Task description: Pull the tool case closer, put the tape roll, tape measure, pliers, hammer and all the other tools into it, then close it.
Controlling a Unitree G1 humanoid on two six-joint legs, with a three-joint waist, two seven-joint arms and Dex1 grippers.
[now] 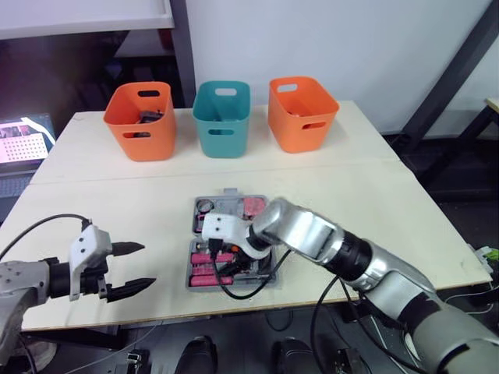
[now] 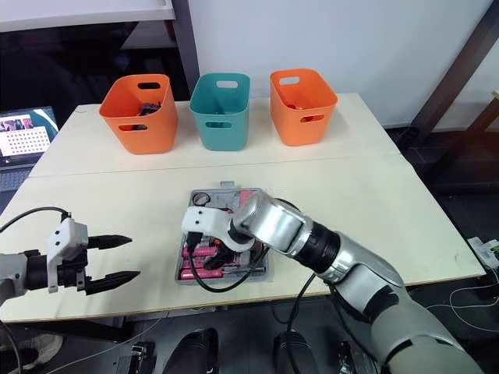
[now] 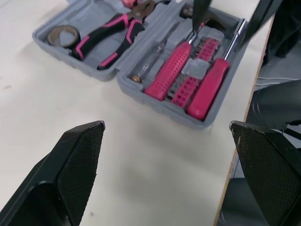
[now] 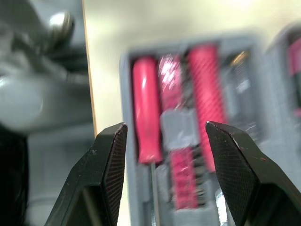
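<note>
The grey tool case [image 1: 198, 274] lies open near the table's front edge, at the centre. Its trays hold black-and-pink pliers [image 3: 113, 33], a tape roll [image 3: 63, 35], pink-handled screwdrivers [image 3: 171, 70] and a long pink handle [image 3: 207, 89]. My right gripper [image 1: 222, 253] points down over the near half of the case. It is open, and its fingers [image 4: 110, 160] straddle the pink handles [image 4: 146, 108] without holding any. My left gripper [image 1: 134, 269] hovers open to the left of the case, by the front edge, with nothing in it.
Three bins stand in a row at the back: an orange bin [image 1: 141, 119] with something dark inside, a teal bin [image 1: 222, 118] and another orange bin [image 1: 302, 112]. A laptop [image 1: 23, 139] sits beyond the table's left side. A seam crosses the table between bins and case.
</note>
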